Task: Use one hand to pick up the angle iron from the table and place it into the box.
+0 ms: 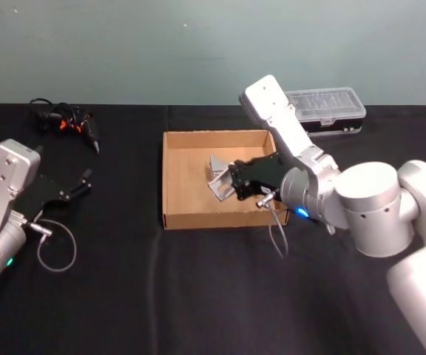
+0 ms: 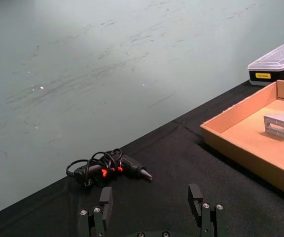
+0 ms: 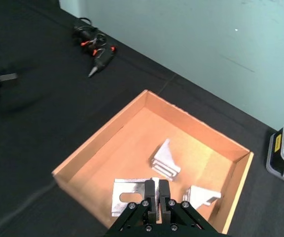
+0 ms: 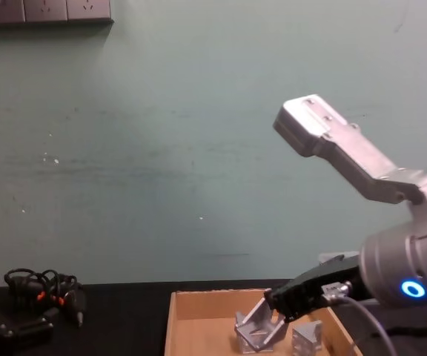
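My right gripper is shut on a silver angle iron, holding it by one flange over the tan cardboard box. In the head view this angle iron hangs at the tips of the right gripper, inside the box's outline. The chest view puts it low between the box walls; whether it touches the floor I cannot tell. Two more angle irons lie on the box floor. My left gripper is open and parked over the black table at the left.
A clear-lidded plastic case with a black base stands behind the box at the back right. A black and orange glue gun with coiled cord lies at the back left. A grey cable loop hangs by the left arm.
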Action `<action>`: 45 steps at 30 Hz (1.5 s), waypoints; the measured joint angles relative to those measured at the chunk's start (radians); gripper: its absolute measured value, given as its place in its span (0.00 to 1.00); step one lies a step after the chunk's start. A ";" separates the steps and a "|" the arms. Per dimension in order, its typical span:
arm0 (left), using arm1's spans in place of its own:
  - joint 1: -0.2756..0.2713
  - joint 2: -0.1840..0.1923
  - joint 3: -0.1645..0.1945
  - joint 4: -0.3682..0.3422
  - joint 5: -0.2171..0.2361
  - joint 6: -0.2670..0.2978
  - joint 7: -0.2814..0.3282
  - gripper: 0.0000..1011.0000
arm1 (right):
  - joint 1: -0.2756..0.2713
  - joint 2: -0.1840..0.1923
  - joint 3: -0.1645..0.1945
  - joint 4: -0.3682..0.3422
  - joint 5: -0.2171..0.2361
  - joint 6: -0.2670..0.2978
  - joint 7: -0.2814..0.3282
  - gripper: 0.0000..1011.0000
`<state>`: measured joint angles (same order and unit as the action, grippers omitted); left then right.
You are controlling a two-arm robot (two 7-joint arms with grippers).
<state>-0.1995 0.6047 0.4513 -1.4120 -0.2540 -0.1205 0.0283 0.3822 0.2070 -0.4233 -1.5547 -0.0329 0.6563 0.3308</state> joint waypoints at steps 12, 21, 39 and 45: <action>0.000 0.000 0.000 0.000 0.000 0.000 0.000 0.99 | 0.057 -0.067 -0.004 0.137 -0.046 -0.049 -0.033 0.05; 0.000 0.000 0.000 0.000 0.000 0.000 0.000 0.99 | 0.068 -0.080 -0.001 0.176 -0.066 -0.060 -0.043 0.05; 0.000 0.000 0.000 0.000 0.000 0.000 0.000 0.99 | 0.066 -0.077 -0.002 0.167 -0.062 -0.058 -0.040 0.41; 0.000 0.000 0.000 0.000 0.000 0.000 0.000 0.99 | 0.065 -0.077 -0.002 0.166 -0.061 -0.057 -0.040 0.60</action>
<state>-0.1995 0.6047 0.4514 -1.4120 -0.2540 -0.1205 0.0283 0.4476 0.1301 -0.4255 -1.3882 -0.0943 0.5992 0.2909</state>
